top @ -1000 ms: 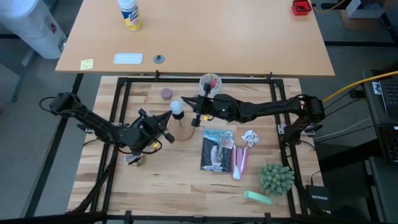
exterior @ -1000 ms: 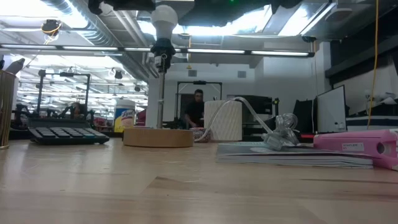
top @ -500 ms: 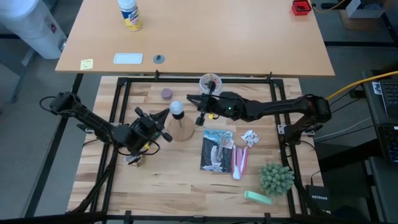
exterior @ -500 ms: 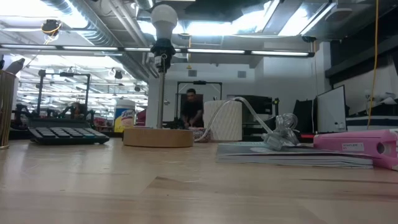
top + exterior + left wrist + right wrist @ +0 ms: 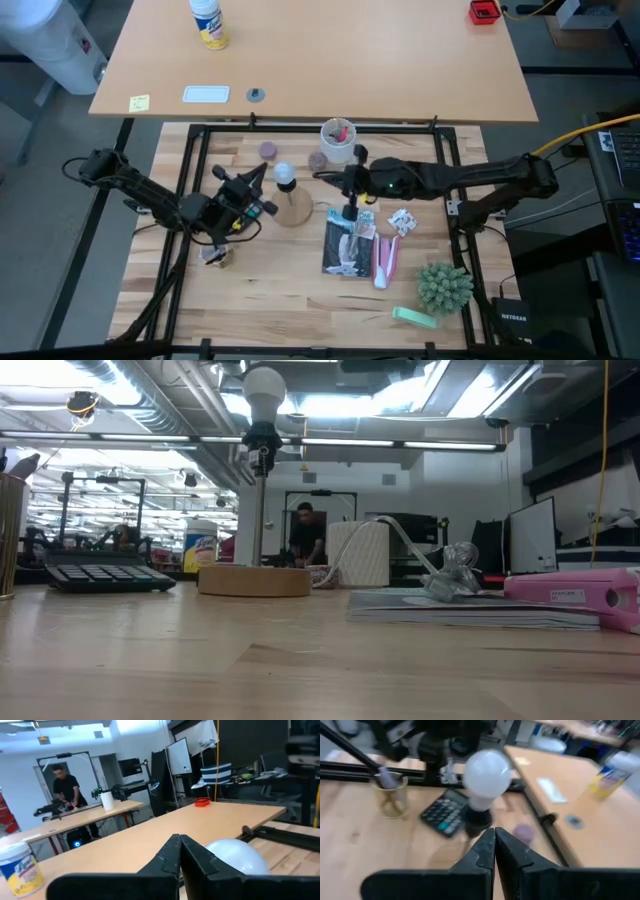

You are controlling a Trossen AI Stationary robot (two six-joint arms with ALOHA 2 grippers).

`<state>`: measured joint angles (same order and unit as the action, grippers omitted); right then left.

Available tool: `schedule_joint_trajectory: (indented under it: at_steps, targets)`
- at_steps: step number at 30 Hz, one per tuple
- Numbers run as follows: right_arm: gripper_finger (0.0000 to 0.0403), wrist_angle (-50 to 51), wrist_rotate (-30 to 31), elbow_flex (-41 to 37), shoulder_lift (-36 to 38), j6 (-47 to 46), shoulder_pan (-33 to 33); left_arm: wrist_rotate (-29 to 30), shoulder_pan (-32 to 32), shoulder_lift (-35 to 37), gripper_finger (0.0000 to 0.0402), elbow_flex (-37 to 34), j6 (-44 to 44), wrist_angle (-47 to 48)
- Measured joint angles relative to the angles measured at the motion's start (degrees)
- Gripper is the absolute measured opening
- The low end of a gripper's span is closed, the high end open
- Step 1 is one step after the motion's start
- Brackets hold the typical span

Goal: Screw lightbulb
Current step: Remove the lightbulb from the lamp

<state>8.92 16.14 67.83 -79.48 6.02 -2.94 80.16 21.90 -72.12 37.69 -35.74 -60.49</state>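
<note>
- Low view puts the lightbulb (image 5: pixel 264 391) upright on top of the black socket post (image 5: pixel 260 490), which rises from the round wooden stand (image 5: pixel 254 580); nothing is touching it.
- From here the bulb looks seated, so I'd judge the screwing done or very nearly so. How far the thread has gone in can't be read, since its grey base is hidden in the socket.
- From above, the stand sits toward the far edge of the bench (image 5: pixel 290 285), a little left of the middle, with the bulb (image 5: pixel 284 174) over it.
- Left gripper (image 5: pixel 262 170) hangs just beside the bulb on its left, fingers pinched together and empty.
- Right gripper (image 5: pixel 349 214) is well apart from the bulb, over the far end of the magazine (image 5: pixel 349 242), jaws likewise closed on nothing.
- What seems left, at most: a check that the bulb is snug, then both arms going home.
- Room to move: the near half of the bench on the left is bare wood. The right side is crowded, with the magazine, the pink tube (image 5: pixel 387 259) and the green plant (image 5: pixel 444 287) toward the near right corner.
- White cup (image 5: pixel 337 133) stands at the far edge just behind the stand, and the calculator (image 5: pixel 105 575) lies to the stand's left, so the bulb's surroundings are tight on those sides.
</note>
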Motion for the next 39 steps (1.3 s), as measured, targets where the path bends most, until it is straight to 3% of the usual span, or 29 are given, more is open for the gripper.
schedule_joint_trajectory:
  at_steps: [2,6,9,12,23,39]
  targets:
    - [0.0017,-4.54,-2.42,-3.59,0.39,-2.36,-0.2,0.0,-0.27,0.0,0.0001,0.0,-1.1,-0.04]
    - [0.0017,-28.67,-7.84,-13.96,-0.76,-4.34,-0.05,0.56,-0.32,0.0,0.0001,0.0,-1.73,0.0]
    - [0.0017,-46.7,-7.16,-19.16,-3.2,-4.04,0.39,1.8,-0.29,0.0,0.0001,0.0,-1.82,0.07]
    - [0.0017,-55.44,-6.7,-20.26,-6.03,-4.02,1.26,1.79,-0.29,0.0,0.0001,0.0,-0.21,0.73]
    - [0.0017,-56.77,-8.64,-13.35,-14.68,-4.26,3.51,1.7,-0.32,-0.04,0.0001,0.0,18.34,17.06]
    - [0.0017,-55.54,-7.14,-11.57,-16.92,-4.26,5.66,-1.88,-0.32,-0.02,0.0001,-0.02,29.76,25.54]
